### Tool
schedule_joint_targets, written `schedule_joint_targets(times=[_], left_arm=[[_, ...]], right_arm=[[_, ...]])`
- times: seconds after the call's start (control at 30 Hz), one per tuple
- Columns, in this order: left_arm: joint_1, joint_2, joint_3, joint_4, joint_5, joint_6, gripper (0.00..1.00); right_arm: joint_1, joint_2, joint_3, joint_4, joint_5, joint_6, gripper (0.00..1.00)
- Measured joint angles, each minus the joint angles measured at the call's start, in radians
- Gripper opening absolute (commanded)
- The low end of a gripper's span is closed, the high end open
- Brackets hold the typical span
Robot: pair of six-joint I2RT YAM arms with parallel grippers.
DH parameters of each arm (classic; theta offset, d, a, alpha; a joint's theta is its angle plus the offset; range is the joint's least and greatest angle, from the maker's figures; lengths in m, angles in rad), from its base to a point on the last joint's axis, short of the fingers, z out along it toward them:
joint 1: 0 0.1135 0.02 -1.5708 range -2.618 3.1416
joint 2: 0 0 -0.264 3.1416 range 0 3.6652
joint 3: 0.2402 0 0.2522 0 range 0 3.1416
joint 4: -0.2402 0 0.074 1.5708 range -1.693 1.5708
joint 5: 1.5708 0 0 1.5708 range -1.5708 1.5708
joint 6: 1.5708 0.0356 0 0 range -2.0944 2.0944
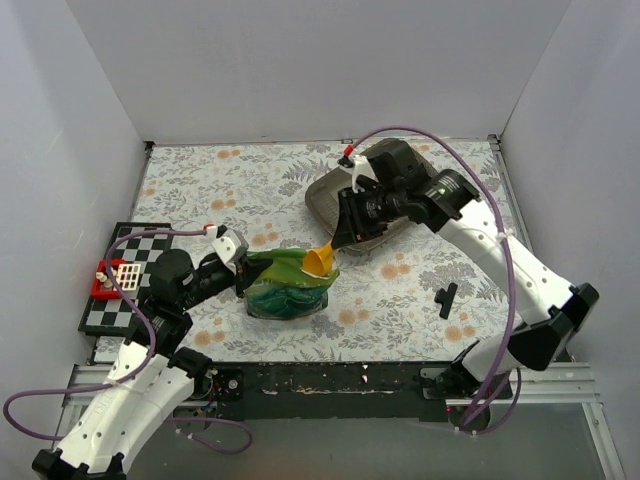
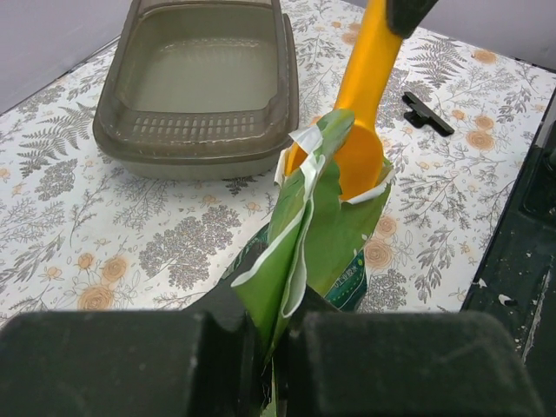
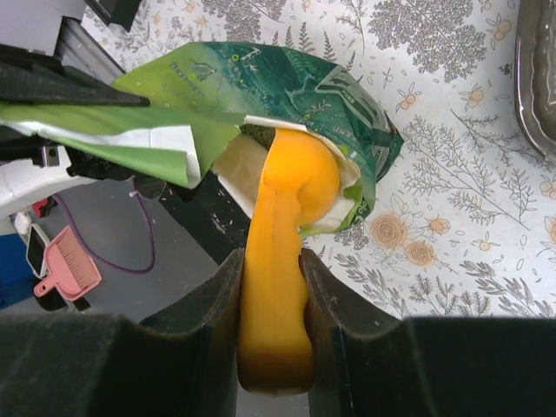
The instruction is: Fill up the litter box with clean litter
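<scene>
A floral-print table seen from above, with two robot arms. The left gripper (image 2: 278,347) is clamped shut on the top edge of a glossy green bag (image 2: 321,234), pinching the thin, creased film and holding its torn mouth open. The right gripper (image 3: 274,339) is closed tight on the handle of a smooth orange plastic scoop (image 3: 287,182), a finger pressed to each side.

The scoop's rounded bowl sits inside the bag's mouth. Its long axis runs from the bag up and back along the handle, toward the box (image 1: 325,195). The box lies just beyond the right gripper, on the far side from the bag, so the right arm is much the nearer to it.

The box is a shallow grey-brown plastic tray with rounded corners and a raised, ribbed rim. The left wrist view shows its floor bare, with no granules. The litter itself is hidden inside the bag, and whether the scoop carries any cannot be told.

The coming move is likely to push the scoop deeper into the bag to dig up litter.
</scene>
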Motion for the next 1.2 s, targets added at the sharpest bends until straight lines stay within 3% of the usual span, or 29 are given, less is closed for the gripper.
schedule_joint_targets(times=[0.23,0.47,0.63,0.87,1.0,1.2], left_arm=[[0.000,0.018,0.000,0.023,-0.027,0.000,0.00],[-0.009,0.018,0.000,0.032,-0.078,0.008,0.00],[-0.016,0.018,0.000,0.028,-0.111,0.033,0.00],[-0.035,0.020,0.015,-0.006,-0.140,0.113,0.00],[-0.037,0.039,0.041,-0.045,-0.172,0.179,0.00],[-0.027,0.072,0.075,-0.102,-0.218,0.245,0.00]], right_arm=[[0.095,0.204,0.215,-0.137,0.111,-0.014,0.01],[0.108,0.189,0.050,-0.024,0.091,0.012,0.01],[0.082,0.053,-0.248,0.240,0.013,0.088,0.01],[0.015,-0.148,-0.718,0.761,-0.129,0.289,0.01],[0.024,-0.130,-0.851,1.026,-0.178,0.415,0.01],[0.064,-0.024,-0.900,1.284,-0.204,0.549,0.01]])
